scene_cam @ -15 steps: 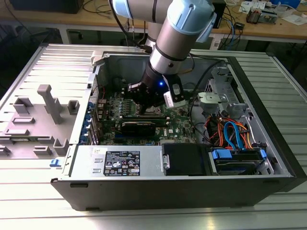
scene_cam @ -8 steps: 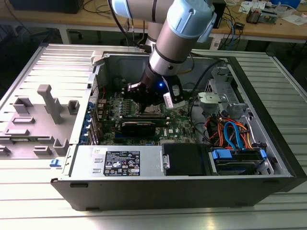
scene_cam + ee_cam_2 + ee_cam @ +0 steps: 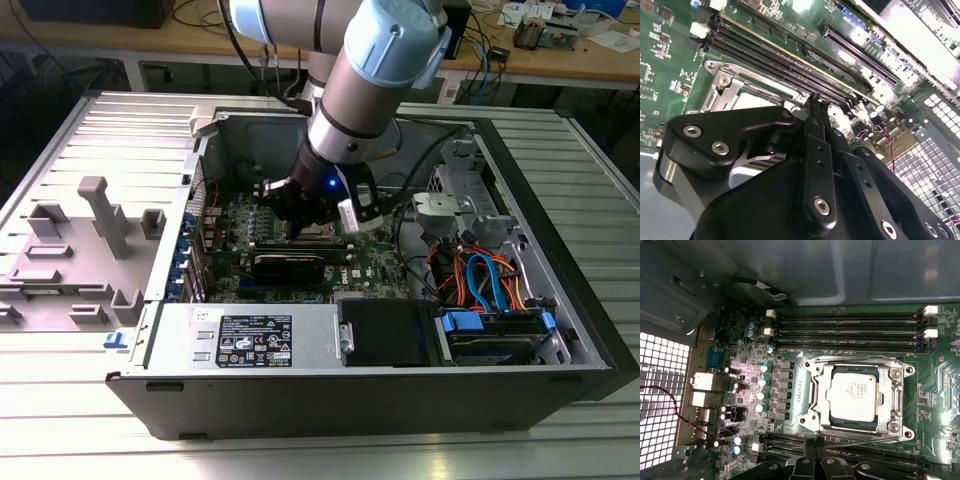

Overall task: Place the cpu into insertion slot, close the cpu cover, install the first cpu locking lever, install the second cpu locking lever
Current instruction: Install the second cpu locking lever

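Note:
The cpu (image 3: 854, 392), a silver-grey square chip, lies in the insertion slot (image 3: 809, 416) on the green motherboard. The cpu cover (image 3: 823, 390), a silvery frame, lies down around the chip's edges. A thin wire locking lever (image 3: 865, 441) runs along the socket's edge nearest my gripper, and another lever (image 3: 855, 359) lies along the edge by the memory slots. My gripper (image 3: 815, 452) hovers at the socket's edge next to the near lever, and its black fingers (image 3: 817, 165) are pressed together. The exterior view has the gripper (image 3: 303, 228) low over the board, hiding the socket.
Long black memory slots (image 3: 850, 332) flank the socket on two sides. A row of capacitors (image 3: 761, 382) stands beside it. The open grey case (image 3: 200, 340) encloses the board, with a drive bay and orange and blue cables (image 3: 480, 280) at the exterior view's right.

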Controlling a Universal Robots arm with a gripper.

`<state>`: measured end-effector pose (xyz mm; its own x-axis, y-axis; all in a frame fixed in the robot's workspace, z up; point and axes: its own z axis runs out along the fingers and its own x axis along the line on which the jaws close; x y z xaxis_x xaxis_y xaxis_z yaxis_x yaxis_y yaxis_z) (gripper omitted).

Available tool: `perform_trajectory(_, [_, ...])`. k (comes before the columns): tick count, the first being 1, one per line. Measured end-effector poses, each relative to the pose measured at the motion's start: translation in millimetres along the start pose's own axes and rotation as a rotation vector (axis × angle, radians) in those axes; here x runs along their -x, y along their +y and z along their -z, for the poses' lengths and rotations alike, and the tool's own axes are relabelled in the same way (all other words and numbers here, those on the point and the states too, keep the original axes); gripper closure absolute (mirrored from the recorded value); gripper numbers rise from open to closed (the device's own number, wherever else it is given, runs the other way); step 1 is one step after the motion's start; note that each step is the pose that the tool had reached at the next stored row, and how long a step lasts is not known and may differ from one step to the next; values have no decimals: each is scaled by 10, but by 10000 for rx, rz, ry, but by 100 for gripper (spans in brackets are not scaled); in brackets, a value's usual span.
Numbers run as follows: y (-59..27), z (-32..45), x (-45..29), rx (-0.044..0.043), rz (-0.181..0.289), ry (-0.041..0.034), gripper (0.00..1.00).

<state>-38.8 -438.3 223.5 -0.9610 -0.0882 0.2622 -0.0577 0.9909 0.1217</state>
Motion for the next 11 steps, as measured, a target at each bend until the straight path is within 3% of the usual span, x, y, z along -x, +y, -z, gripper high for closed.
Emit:
perform_trajectory(3, [-2,-26,-28,-10,148,17,89])
perform_trajectory(7, [-5,-67,-39,68,379,32,89])
perform_trajectory(9, [-6,-87,-46,184,416,-12,89])
perform_trajectory(11, [-6,-93,-65,290,459,-104,89])
